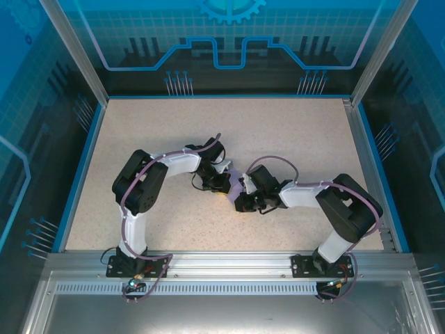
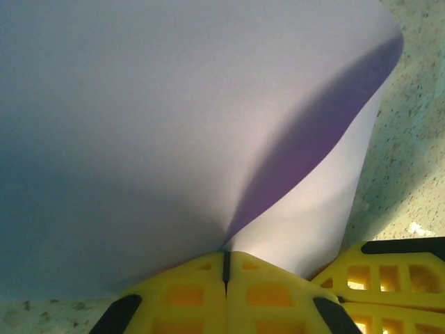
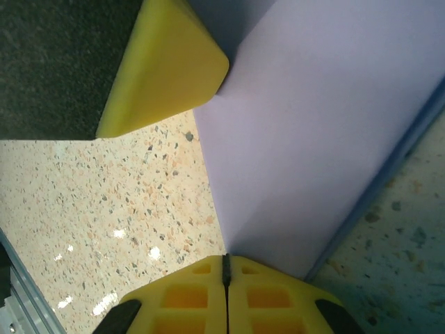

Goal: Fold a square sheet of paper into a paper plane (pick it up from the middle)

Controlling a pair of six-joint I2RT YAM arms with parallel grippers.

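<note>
Left tool (image 2: pixel 225 263), right tool (image 3: pixel 225 268) tight on paper (image 2: pixel 174 125)

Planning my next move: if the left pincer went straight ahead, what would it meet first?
The lavender sheet clamped in the left pincer itself; beyond it depth is unclear, though the right pincer sits close beside.

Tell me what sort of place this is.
Probably a robot test cell, not a home: a speckled table fenced by aluminium rails, blue printed wall panels, and a left arm and right arm bolted at its near edge.
</note>
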